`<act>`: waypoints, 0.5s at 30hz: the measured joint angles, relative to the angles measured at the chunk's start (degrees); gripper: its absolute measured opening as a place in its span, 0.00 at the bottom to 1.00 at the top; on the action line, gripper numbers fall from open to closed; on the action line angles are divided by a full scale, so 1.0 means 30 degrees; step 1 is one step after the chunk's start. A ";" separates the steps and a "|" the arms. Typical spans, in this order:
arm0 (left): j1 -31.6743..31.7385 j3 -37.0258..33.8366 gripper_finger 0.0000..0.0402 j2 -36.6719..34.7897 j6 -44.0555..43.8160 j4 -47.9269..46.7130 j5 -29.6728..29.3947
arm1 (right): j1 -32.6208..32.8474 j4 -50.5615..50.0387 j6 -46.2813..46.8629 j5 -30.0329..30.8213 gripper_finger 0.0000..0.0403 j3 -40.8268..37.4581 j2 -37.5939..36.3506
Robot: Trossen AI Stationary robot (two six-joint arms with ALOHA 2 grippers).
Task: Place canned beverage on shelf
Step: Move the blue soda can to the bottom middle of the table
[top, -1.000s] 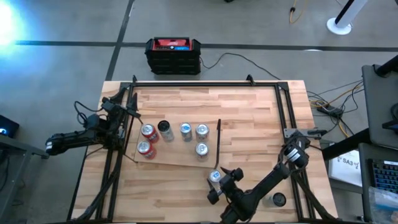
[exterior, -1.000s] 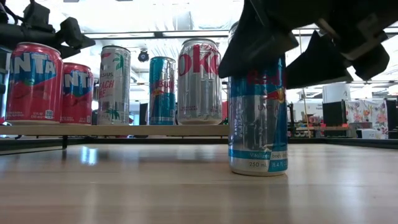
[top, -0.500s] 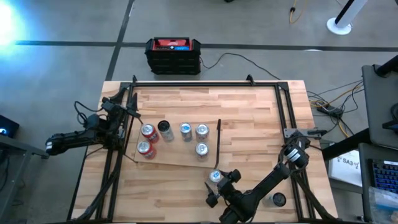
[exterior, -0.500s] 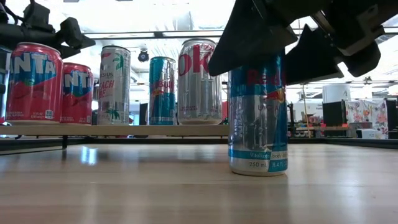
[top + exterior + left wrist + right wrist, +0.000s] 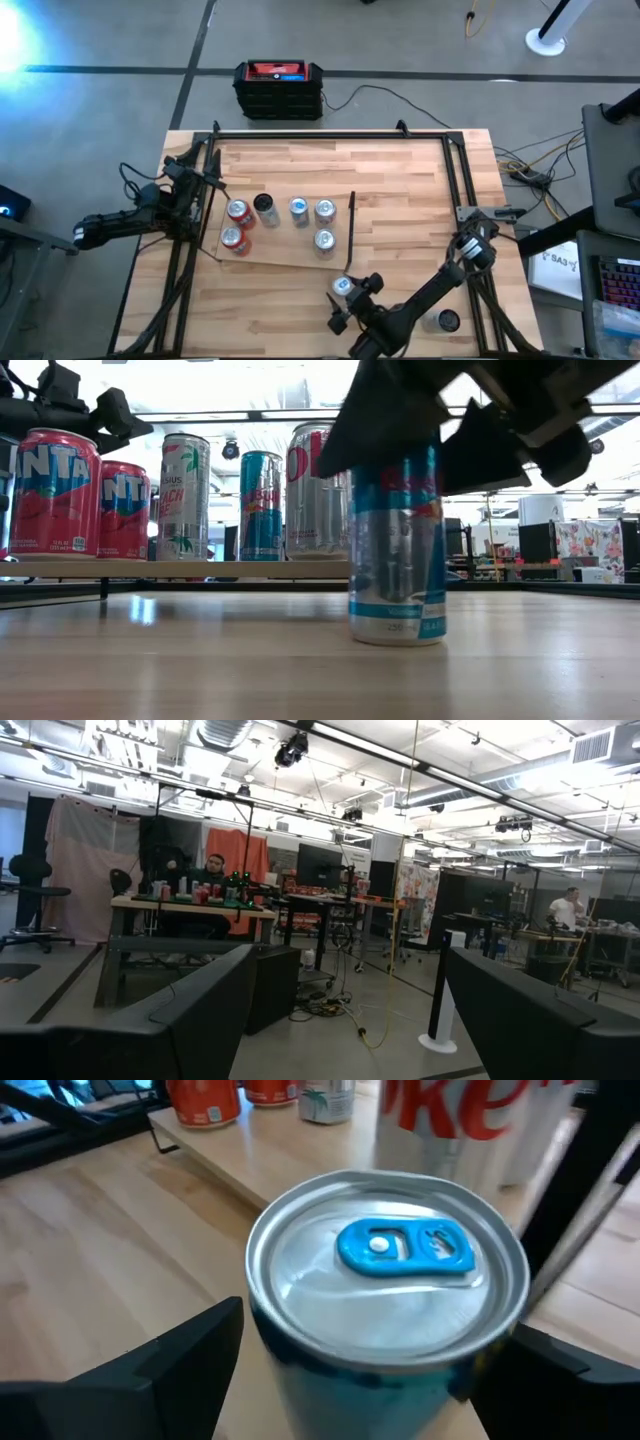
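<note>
The right gripper [image 5: 341,300] sits low in the high view, well below the middle of the frame, with its fingers down around the top of a slim blue-and-silver can [image 5: 397,550]. In the right wrist view the can's silver lid with its blue tab fills the centre, and a dark finger [image 5: 170,1365] stands on each side of it. The one at the frame's lower right is against the can wall; the other, at lower left, looks a touch off it. So the jaws are partly open, set about as wide as the can, and whether they are pressing it firmly cannot be told. In the low view the can stands right of centre with its base on the plank table [image 5: 200,660], tilted slightly.

The shelf [image 5: 285,250] lies at the middle of the high view as a pale board, its black bar [image 5: 351,228] on the right edge, just above the gripped can. Six cans stand on it: two red cans [image 5: 235,226] at the left, a dark-topped can [image 5: 265,207], and silver-topped ones further right.

The left gripper [image 5: 205,180] waits at the table's left edge, clear of the cans; its wrist view looks out into the room, its fingers spread apart with nothing between them
</note>
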 joint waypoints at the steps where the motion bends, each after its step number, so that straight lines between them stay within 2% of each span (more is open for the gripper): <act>1: -0.0002 0.0000 0.77 0.0006 0.0004 0.0000 0.0000 | -0.0030 0.0444 -0.0318 -0.0004 0.80 0.0000 0.0000; 7: 0.0000 0.0000 0.77 0.0002 0.0005 0.0002 0.0000 | -0.0198 0.2135 -0.2938 -0.0374 0.80 0.0000 0.0000; 15: -0.0007 0.0000 0.77 0.0000 0.0001 0.0007 0.0000 | -0.0369 0.2993 -0.2384 -0.0871 0.80 0.0000 0.0000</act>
